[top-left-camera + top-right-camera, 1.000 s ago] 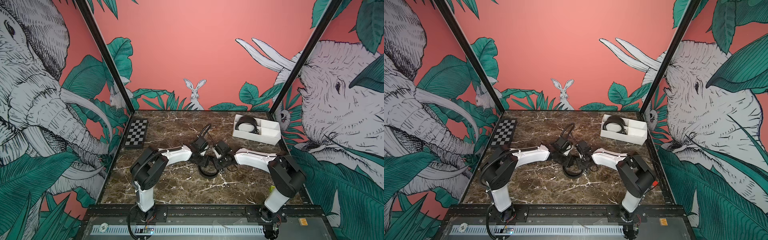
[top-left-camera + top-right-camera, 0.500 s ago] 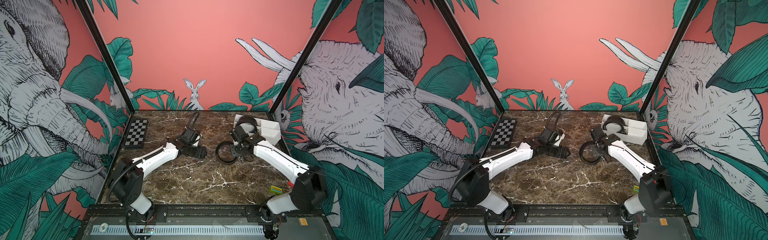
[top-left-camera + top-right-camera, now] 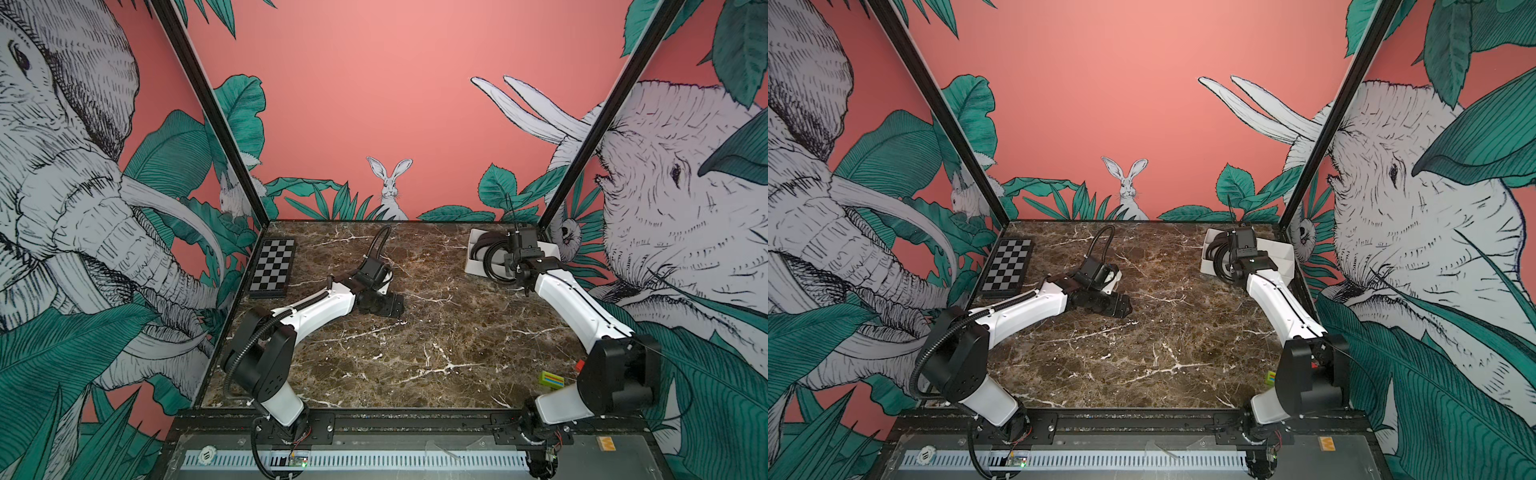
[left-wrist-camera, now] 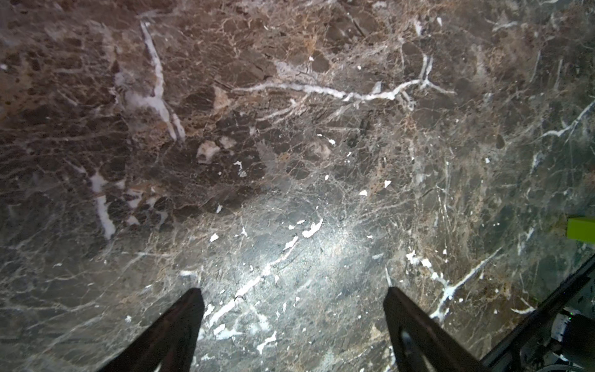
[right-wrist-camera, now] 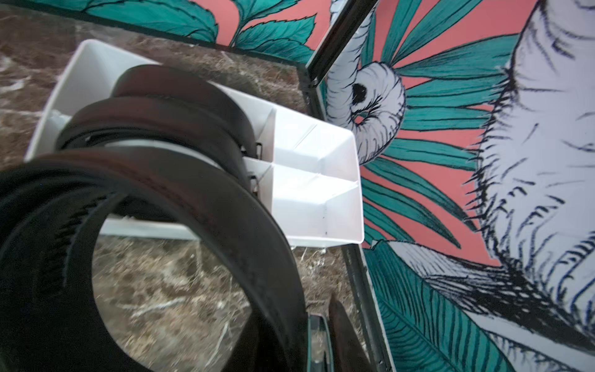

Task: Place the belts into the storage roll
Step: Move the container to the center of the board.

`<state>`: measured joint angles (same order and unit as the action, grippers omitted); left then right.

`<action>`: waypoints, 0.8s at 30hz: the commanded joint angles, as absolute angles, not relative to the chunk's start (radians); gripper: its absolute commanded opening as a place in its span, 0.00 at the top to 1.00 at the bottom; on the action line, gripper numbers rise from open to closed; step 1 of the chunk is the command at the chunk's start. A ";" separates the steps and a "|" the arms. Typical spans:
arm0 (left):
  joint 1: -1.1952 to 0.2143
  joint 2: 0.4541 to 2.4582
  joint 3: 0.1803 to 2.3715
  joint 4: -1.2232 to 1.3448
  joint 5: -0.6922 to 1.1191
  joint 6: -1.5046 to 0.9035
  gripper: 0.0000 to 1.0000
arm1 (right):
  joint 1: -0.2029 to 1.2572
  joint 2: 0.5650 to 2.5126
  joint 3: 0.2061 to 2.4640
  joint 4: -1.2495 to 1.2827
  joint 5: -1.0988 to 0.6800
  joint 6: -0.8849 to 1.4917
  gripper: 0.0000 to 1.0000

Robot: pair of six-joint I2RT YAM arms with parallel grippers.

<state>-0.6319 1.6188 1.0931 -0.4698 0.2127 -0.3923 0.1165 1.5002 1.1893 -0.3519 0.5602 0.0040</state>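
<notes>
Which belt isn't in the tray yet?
The coiled belt clamped in the right gripper, held up beside the tray. The other two coils already lie inside the tray.

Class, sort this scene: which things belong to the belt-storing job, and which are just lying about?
Job: held coiled black belt; stored coiled black belts; white divided plastic tray.
Lying about: black-and-grey checkered board; small green rectangular block.
</notes>
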 commanded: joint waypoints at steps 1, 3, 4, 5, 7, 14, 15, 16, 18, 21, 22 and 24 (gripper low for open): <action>-0.614 1.612 1.080 -0.471 0.231 -0.374 0.09 | 0.044 1.513 1.196 -0.050 0.594 -0.121 1.00; -0.609 1.616 1.077 -0.464 0.236 -0.377 0.09 | 0.002 1.523 1.179 0.048 0.589 -0.193 1.00; -0.609 1.618 1.078 -0.463 0.240 -0.377 0.09 | -0.012 1.524 1.171 0.086 0.587 -0.218 1.00; -0.607 1.622 1.078 -0.460 0.243 -0.379 0.09 | -0.029 1.525 1.165 0.125 0.577 -0.250 1.00; -0.606 1.628 1.080 -0.454 0.253 -0.380 0.09 | -0.054 1.525 1.153 0.191 0.564 -0.313 1.00; -0.602 1.660 1.092 -0.431 0.279 -0.389 0.08 | -0.111 1.592 1.074 0.456 0.481 -0.565 1.00; -0.602 1.665 1.096 -0.431 0.282 -0.391 0.08 | -0.115 1.631 1.059 0.487 0.471 -0.596 1.00; -0.601 1.668 1.098 -0.431 0.283 -0.391 0.08 | -0.116 1.640 1.042 0.525 0.470 -0.620 1.00; -0.598 1.670 1.103 -0.430 0.287 -0.392 0.08 | -0.131 1.661 1.008 0.594 0.456 -0.668 1.00; -0.593 1.664 1.098 -0.423 0.290 -0.395 0.08 | -0.161 1.692 0.987 0.652 0.424 -0.714 1.00; -0.591 1.663 1.096 -0.420 0.291 -0.397 0.08 | -0.167 1.698 0.985 0.665 0.414 -0.734 1.00; -0.588 1.666 1.094 -0.419 0.296 -0.397 0.08 | -0.179 1.707 0.986 0.693 0.381 -0.779 1.00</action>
